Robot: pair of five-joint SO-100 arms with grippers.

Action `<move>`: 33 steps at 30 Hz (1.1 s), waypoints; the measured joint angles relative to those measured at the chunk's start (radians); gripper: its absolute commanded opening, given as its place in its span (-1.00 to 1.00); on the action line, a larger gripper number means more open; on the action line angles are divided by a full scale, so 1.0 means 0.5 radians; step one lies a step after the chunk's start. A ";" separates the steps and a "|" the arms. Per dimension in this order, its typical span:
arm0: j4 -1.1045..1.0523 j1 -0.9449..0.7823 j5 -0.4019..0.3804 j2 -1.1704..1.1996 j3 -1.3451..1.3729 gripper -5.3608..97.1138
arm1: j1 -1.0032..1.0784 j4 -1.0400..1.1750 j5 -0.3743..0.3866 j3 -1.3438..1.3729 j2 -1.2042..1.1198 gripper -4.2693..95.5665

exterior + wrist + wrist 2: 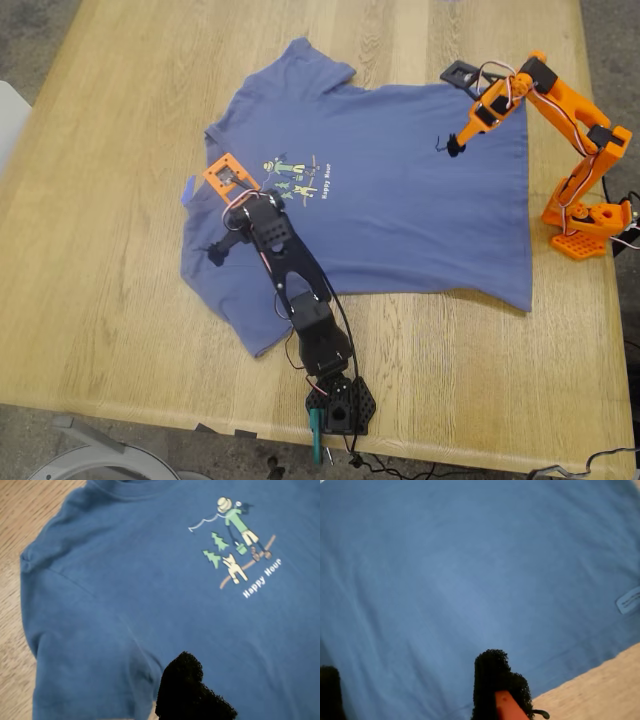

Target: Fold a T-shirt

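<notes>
The slate-blue T-shirt (400, 200) lies spread flat and face up on the wooden table (100, 250), its collar toward the exterior view's left. A small cartoon print (295, 178) with white lettering sits on the chest. My first gripper (222, 215), on the black arm, hovers open over the near sleeve beside the print. In the first wrist view one black padded fingertip (185, 685) shows over the T-shirt (125, 605). My second gripper (456, 110), on the orange arm, stands open above the shirt's lower body. Its pads straddle plain T-shirt fabric (445, 570) near the hem.
A small blue tape scrap (188, 190) lies on the wood by the collar. The black arm's base (340, 405) is clamped at the table's near edge. The orange arm's base (585, 225) stands at the exterior view's right. A white label (629, 600) shows at the hem.
</notes>
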 measured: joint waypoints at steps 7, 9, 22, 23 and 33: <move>-0.288 -0.120 0.012 -0.230 -0.037 0.34 | -0.322 -0.150 0.037 -0.012 -0.098 -0.18; -0.408 -0.144 0.018 -0.341 -0.089 0.34 | -0.396 -0.212 0.049 -0.037 -0.156 -0.19; -0.423 -0.166 0.064 -1.654 -1.451 0.34 | -0.626 -0.436 0.074 -0.141 -0.390 -0.24; -0.423 -0.175 0.067 -1.712 -1.522 0.34 | -0.641 -0.460 0.074 -0.141 -0.402 -0.24; -0.650 -0.359 0.120 -1.930 -1.697 0.31 | -0.764 -0.736 0.110 -0.144 -0.546 -0.26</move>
